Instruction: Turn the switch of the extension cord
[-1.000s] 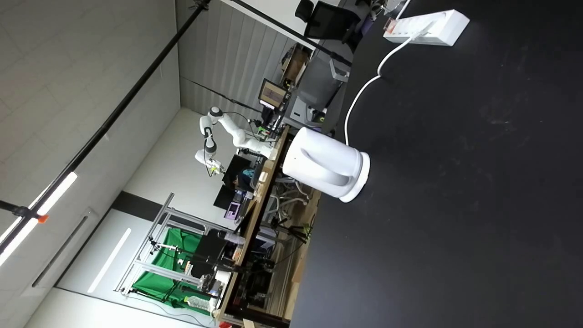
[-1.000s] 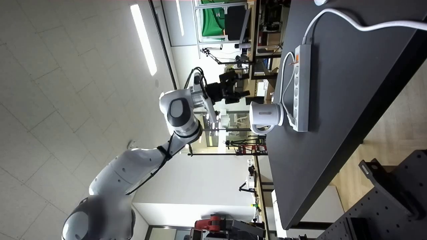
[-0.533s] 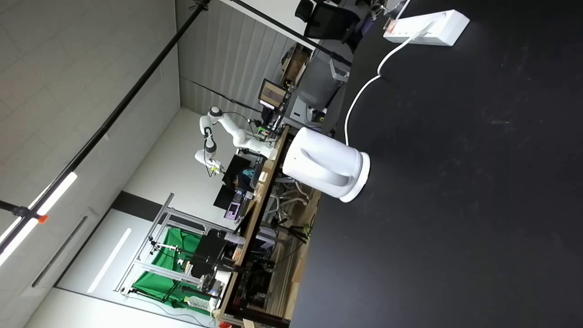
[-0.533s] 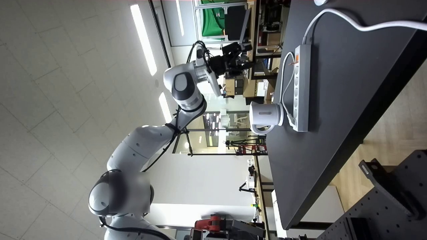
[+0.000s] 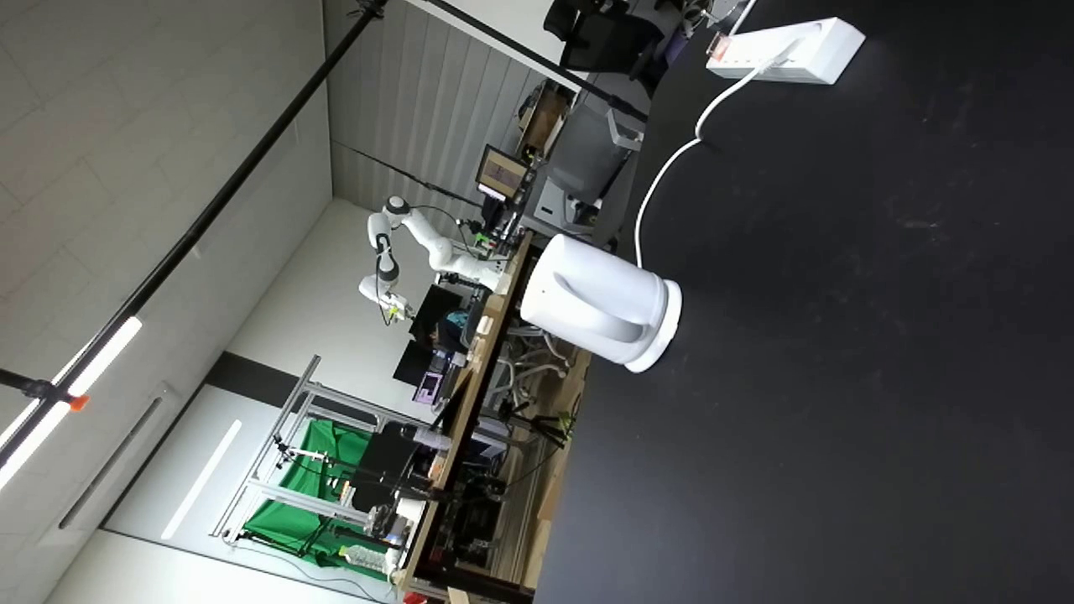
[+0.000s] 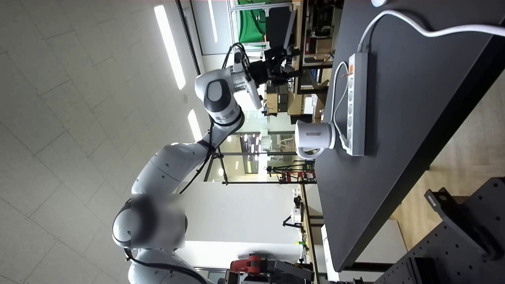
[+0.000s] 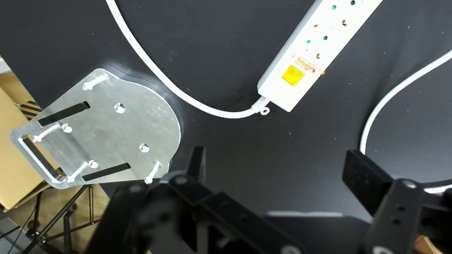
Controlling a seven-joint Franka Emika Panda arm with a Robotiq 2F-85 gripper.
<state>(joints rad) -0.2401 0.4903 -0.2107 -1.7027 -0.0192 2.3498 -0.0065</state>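
The extension cord is a white strip of sockets lying on the dark table; it also shows in an exterior view and in the wrist view. Its switch is yellow in the wrist view, at the strip's cable end; it looks orange in an exterior view. My gripper is raised above the table, roughly level with the switch end. In the wrist view the gripper is open and empty, with bare table between its fingers. The strip lies beyond the fingertips, not touched.
A white kettle stands on the table, also in an exterior view. Its cable plugs into the strip. A metal plate lies at the table's edge in the wrist view. The strip's thick white cable curves past it.
In an exterior view my arm and gripper have moved up the picture, away from beside the kettle and toward the switch end. The strip and kettle have not moved.
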